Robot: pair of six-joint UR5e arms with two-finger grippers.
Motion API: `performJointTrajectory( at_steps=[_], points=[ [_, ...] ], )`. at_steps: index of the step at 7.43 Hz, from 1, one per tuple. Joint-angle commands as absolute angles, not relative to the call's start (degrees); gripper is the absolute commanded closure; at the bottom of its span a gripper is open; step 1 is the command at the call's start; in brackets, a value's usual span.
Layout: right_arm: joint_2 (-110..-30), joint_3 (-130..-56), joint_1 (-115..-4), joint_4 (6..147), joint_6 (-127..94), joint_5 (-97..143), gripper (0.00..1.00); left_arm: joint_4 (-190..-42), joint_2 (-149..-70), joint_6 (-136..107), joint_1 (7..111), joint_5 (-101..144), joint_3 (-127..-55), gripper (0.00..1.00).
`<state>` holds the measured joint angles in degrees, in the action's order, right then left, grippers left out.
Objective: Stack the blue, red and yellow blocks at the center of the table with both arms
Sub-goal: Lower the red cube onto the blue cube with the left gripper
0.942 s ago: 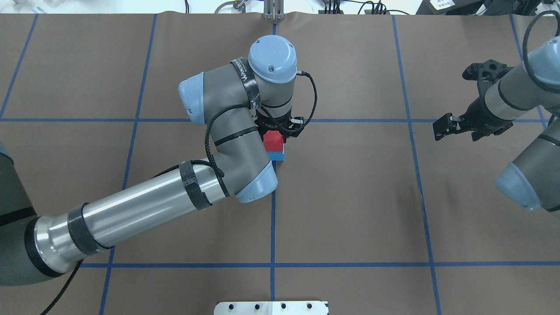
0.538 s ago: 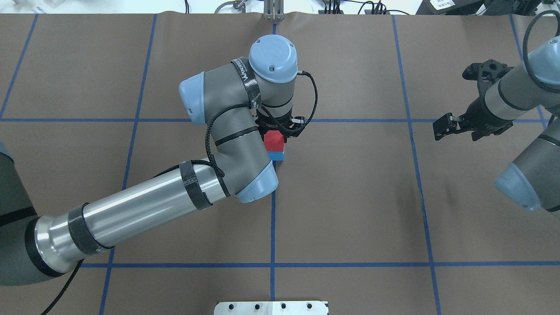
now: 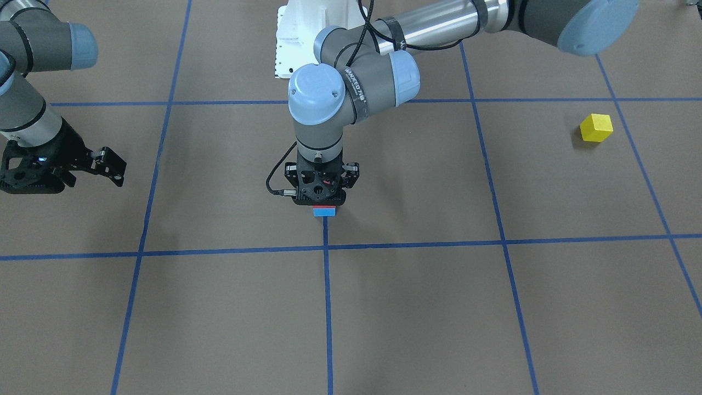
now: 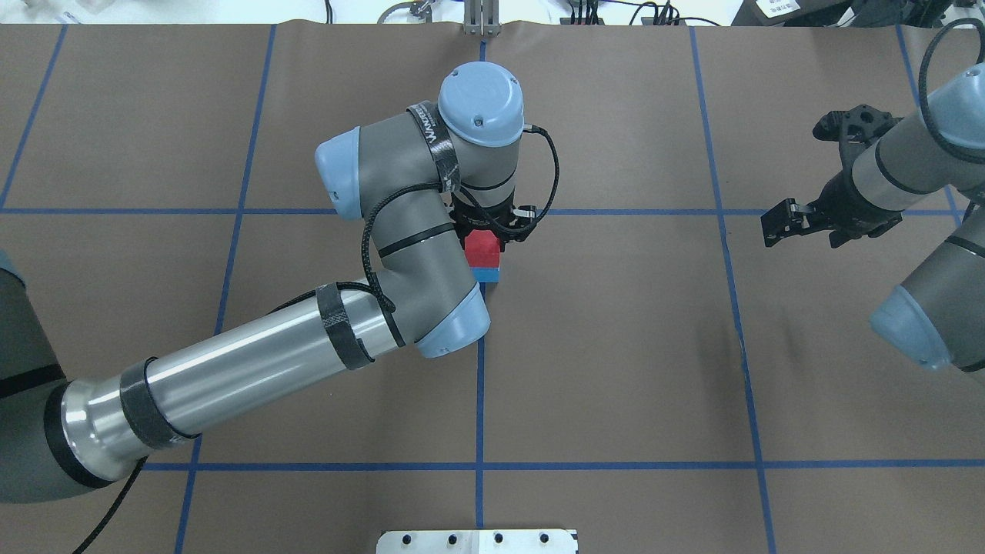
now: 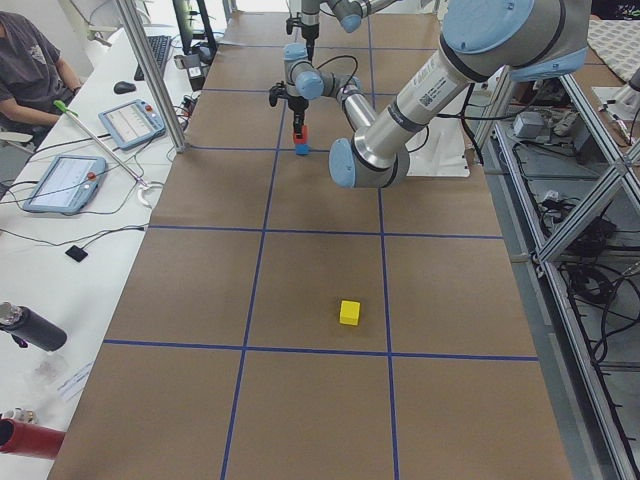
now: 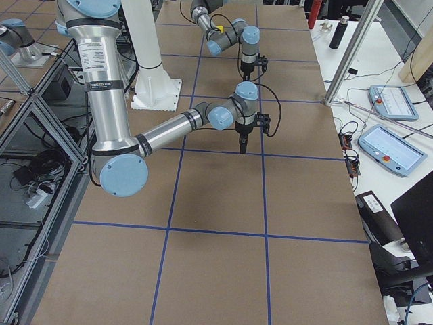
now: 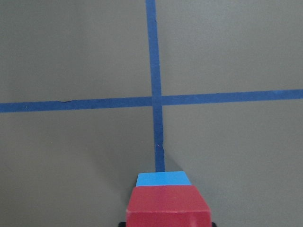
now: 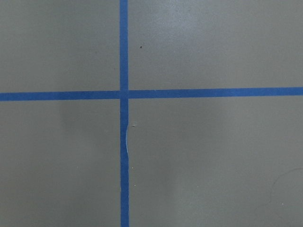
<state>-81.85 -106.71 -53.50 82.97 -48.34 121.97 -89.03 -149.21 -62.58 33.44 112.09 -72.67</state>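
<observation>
At the table's (image 4: 616,346) centre, beside a tape crossing, a red block (image 4: 482,247) sits squarely over a blue block (image 4: 485,274). My left gripper (image 3: 321,192) points straight down, shut on the red block. In the left wrist view the red block (image 7: 166,208) fills the bottom edge and the blue block (image 7: 162,178) peeks out beneath it. I cannot tell whether the two touch. A yellow block (image 3: 596,127) lies alone far off on my left side, also visible in the exterior left view (image 5: 349,312). My right gripper (image 4: 816,185) hangs open and empty over bare table at the right.
The white bolted pedestal (image 4: 477,541) stands at the near table edge. My left forearm (image 4: 231,369) stretches low across the near-left squares. White side benches carry tablets (image 5: 65,180) and cables, and a person sits at the far corner (image 5: 30,60).
Almost nothing differs. The left wrist and the red block have crept a few pixels to the right. The right arm is still.
</observation>
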Motion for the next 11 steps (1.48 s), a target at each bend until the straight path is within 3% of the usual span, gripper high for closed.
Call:
performJointTrajectory(
  at_steps=[1,4,5,6,7,11],
  points=[
    [-81.83,-106.61,-53.44,82.97,-48.34,121.9,0.01,-89.03,-149.24,-62.58,33.14,111.45,-72.6,1.0],
    [-81.83,-106.61,-53.44,82.97,-48.25,121.9,0.01,-89.03,-149.33,-62.58,32.96,111.45,-72.68,1.0],
    [-81.83,-106.61,-53.44,82.97,-48.34,121.9,0.01,-89.03,-149.24,-62.58,32.96,111.45,-72.69,0.88],
    [-81.83,-106.52,-53.44,82.97,-48.25,121.9,0.01,-89.12,-149.06,-62.58,32.87,111.36,-72.69,0.27],
    [-81.83,-106.52,-53.44,82.97,-48.25,121.9,0.01,-89.12,-149.15,-62.58,32.78,110.57,-72.69,0.01],
    [-81.83,-106.52,-53.44,82.97,-48.34,121.9,0.01,-87.81,-148.11,-62.58,33.05,110.39,-76.09,0.01]
  ],
)
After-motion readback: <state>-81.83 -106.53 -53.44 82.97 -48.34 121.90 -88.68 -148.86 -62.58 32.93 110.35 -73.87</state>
